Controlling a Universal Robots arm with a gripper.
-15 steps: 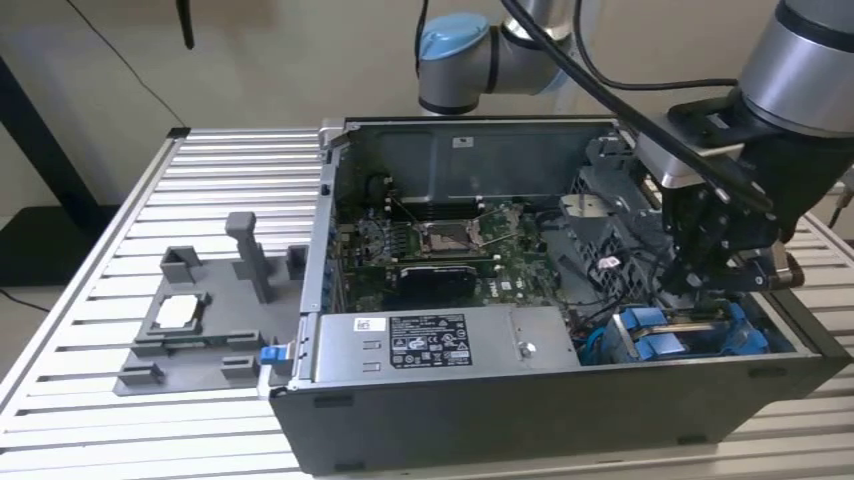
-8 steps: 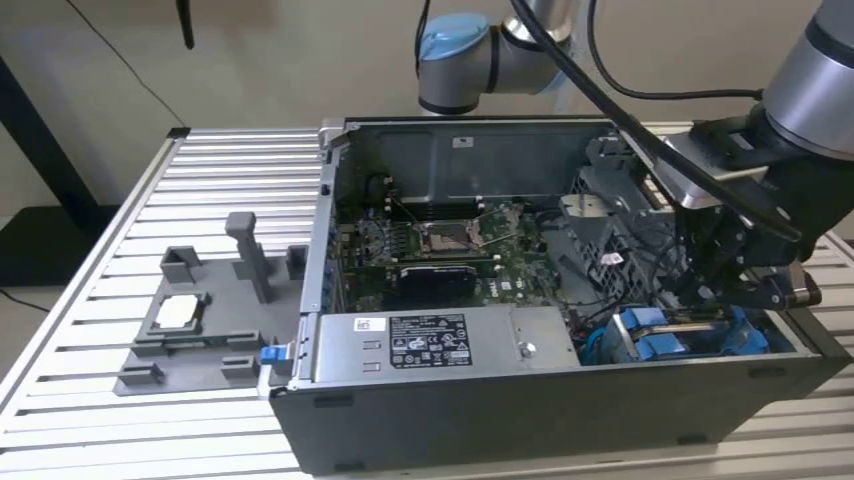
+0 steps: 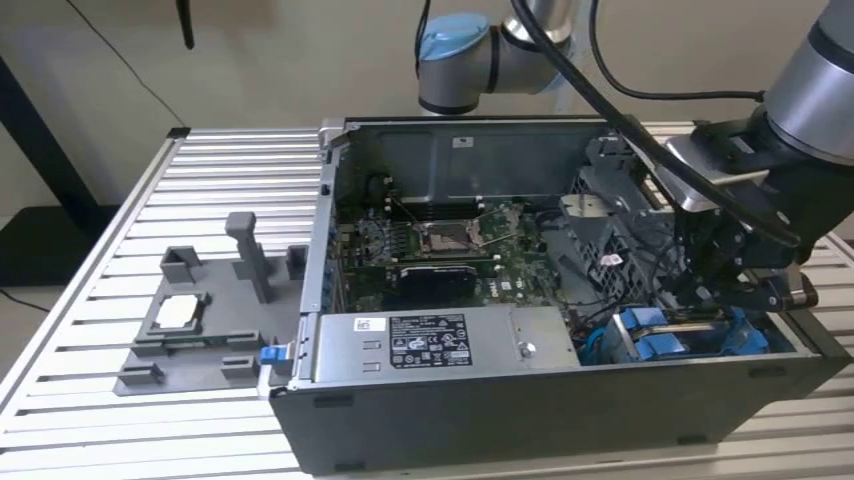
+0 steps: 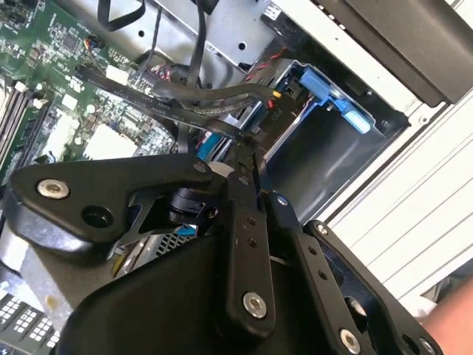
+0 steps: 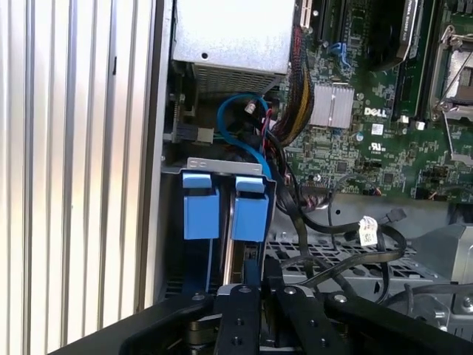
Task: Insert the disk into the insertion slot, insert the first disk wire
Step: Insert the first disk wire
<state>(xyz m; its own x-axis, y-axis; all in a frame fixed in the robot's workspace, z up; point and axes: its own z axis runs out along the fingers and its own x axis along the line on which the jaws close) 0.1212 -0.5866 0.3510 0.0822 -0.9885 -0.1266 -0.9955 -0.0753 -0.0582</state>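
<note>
— Blue clips, two of them, side by side: that's the slot (image 5: 222, 214) we're looking down on in the first wrist view, at the case's corner, just beside the slatted table (image 5: 74, 177).

— And the gripper (image 5: 250, 270)?

— We see its black fingers (image 5: 240, 310) pressed close together, pinched on the end of a black cable. We take that for the disk (image 5: 229, 255) wire.

— Same story from the other wrist camera?

— Pretty much. In the second wrist view the fingers (image 4: 244, 222) meet at a narrow tip, with black wires (image 4: 199, 100) crossing just beyond it and a blue carrier piece (image 4: 325, 92) against the grey bay wall.

— Where does that sit in the wide shot?

— In the exterior view the arm (image 3: 801, 90) reaches down into the open case (image 3: 561, 400) at the exterior view's right, and the gripper (image 3: 714, 300) hangs right over the blue pieces (image 3: 667, 335) in the near corner. We've got the silver supply box (image 3: 427, 340) just beside them, towards the exterior view's left, and the board (image 3: 441, 250) behind it.

— Anything outside the case?

— A grey fixture (image 3: 200, 320) lies on the table, well apart, on the exterior view's left.
</note>
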